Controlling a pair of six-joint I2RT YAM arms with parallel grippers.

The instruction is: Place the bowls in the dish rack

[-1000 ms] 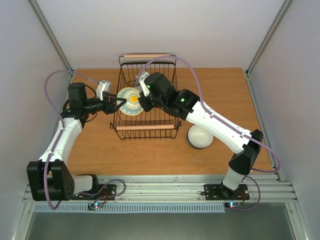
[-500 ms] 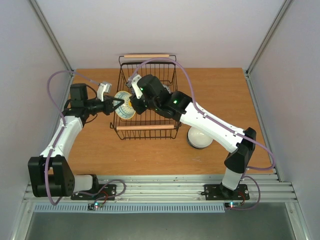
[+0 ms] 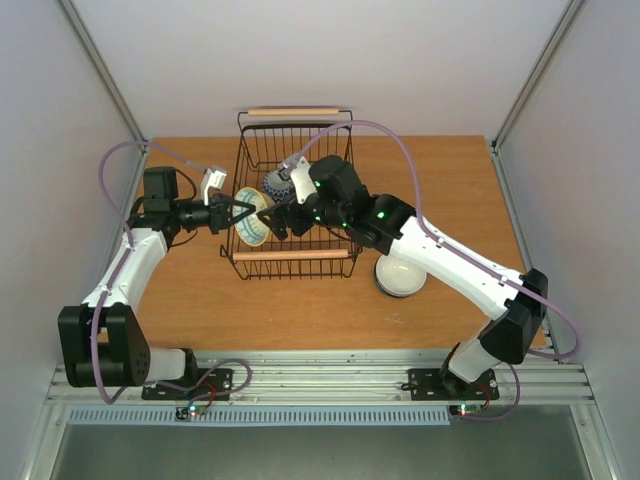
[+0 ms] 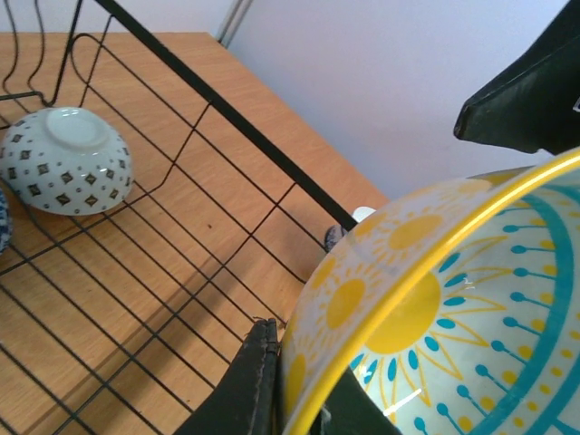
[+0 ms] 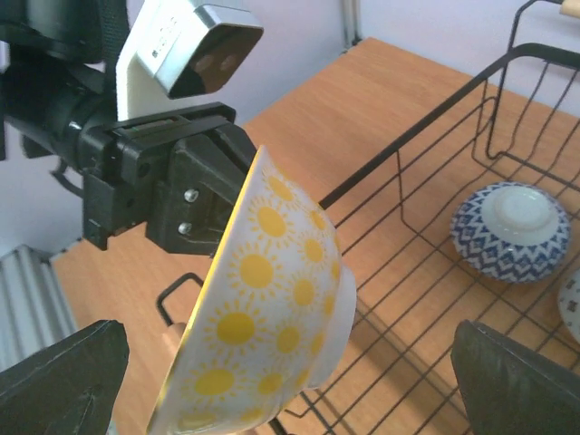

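Counter (image 3: 180, 290), lower centre right: a pale bowl (image 3: 400, 273) stands upright beside the dish rack (image 3: 293, 255), unchanged.

Change noted: a second ago the right pincer (image 3: 282, 218) gripped the yellow sun-patterned bowl (image 3: 254, 220) and the left pincer (image 3: 243, 212) stood apart. Now the left pincer is clamped on its rim, and the right pincer's fingers stand wide apart, clear of it.

Left arm runs up the frame's left edge, forearm level toward the rack. Right arm stretches diagonally from lower right.

The bowl hangs over the rack's left side, tipped on edge, mouth toward the left arm.

Farther in the rack, a blue bowl (image 3: 276, 185) and a dotted bowl (image 4: 65, 160) lie upturned.
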